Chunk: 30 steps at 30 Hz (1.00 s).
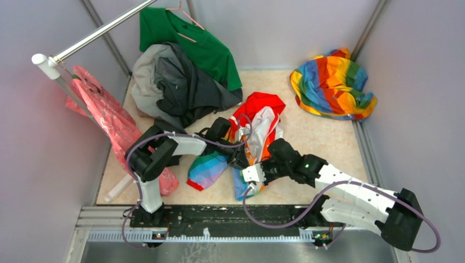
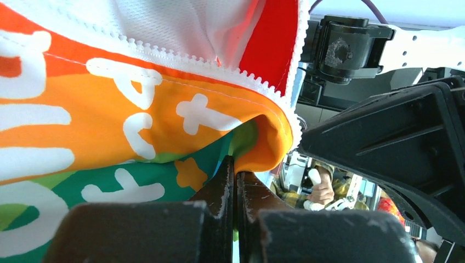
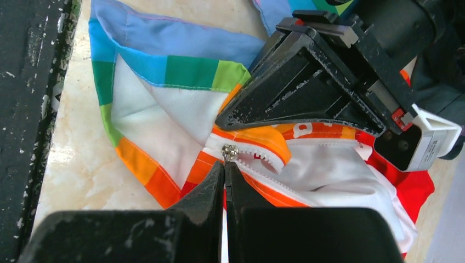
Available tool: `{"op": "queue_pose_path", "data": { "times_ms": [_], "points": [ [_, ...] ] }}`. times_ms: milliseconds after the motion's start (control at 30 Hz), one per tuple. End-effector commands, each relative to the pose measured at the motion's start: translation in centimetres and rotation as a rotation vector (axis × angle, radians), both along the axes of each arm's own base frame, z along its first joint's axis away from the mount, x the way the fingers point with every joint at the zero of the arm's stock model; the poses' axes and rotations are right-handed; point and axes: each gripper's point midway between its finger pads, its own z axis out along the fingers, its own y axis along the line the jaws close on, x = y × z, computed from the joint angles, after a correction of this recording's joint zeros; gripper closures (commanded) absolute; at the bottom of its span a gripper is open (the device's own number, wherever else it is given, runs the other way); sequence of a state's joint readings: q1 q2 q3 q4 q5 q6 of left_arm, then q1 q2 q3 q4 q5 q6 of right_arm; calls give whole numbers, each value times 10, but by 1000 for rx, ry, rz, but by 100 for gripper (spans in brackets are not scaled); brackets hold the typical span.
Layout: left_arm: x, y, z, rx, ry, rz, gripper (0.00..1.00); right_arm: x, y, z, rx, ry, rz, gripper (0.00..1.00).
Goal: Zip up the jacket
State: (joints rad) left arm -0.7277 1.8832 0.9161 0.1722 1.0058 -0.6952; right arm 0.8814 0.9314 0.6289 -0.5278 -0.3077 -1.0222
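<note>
The jacket (image 1: 262, 118) lies crumpled mid-table, with its red hood at the far end and a rainbow sleeve nearer me. My left gripper (image 1: 239, 158) is shut on a fold of the jacket's orange and green printed edge (image 2: 263, 148), right beside the white zipper teeth (image 2: 219, 66). In the left wrist view its fingertips (image 2: 226, 170) pinch that cloth. My right gripper (image 3: 225, 164) is shut on the pull of the silver zipper slider (image 3: 229, 152), low on the jacket's front (image 3: 164, 109). The zipper above the slider gapes apart. The left gripper (image 3: 225, 120) sits just beyond it.
An all-rainbow cloth (image 1: 332, 82) lies at the back right. A dark grey garment (image 1: 181, 82) is heaped and a green shirt (image 1: 203, 44) hangs on a hanger at the back left. Pink cloth (image 1: 109, 118) hangs from a metal rail (image 1: 98, 33). Walls close in on both sides.
</note>
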Motion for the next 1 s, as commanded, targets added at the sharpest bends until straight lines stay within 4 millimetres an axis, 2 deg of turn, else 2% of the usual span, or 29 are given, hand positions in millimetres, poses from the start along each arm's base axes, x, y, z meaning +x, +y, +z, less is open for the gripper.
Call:
{"op": "queue_pose_path", "data": {
  "times_ms": [0, 133, 233, 333, 433, 567, 700, 733, 833, 900, 967],
  "points": [
    [3, -2, -2, 15, 5, 3, 100, 11, 13, 17, 53, -90, -17, 100],
    [2, -2, -3, 26, 8, -7, 100, 54, 1, 33, 67, -237, -228, 100],
    [0, 0, -8, 44, 17, -10, 100, 72, -12, 45, 90, -275, -328, 100],
    [-1, 2, -14, 62, 21, -7, 100, 80, -21, 52, 101, -295, -377, 100],
    [-1, 3, -16, 71, 23, -2, 100, 79, -22, 49, 105, -288, -377, 100],
    [2, 2, -11, 68, 0, 10, 100, 67, -15, 39, 116, -226, -322, 100],
    [4, 1, -1, 51, -20, 16, 100, 34, -3, 33, 154, -8, -187, 100],
    [4, 0, -1, 49, -23, 16, 100, 29, -1, 33, 166, 38, -173, 97],
    [3, 0, 0, 38, -30, 6, 100, 25, -3, 24, 180, 132, -170, 62],
    [1, 1, 0, 36, -40, -6, 100, 25, -6, 22, 194, 208, -173, 52],
    [0, 1, 0, 41, -62, -16, 100, 24, -11, 23, 211, 299, -155, 48]
  ]
}}
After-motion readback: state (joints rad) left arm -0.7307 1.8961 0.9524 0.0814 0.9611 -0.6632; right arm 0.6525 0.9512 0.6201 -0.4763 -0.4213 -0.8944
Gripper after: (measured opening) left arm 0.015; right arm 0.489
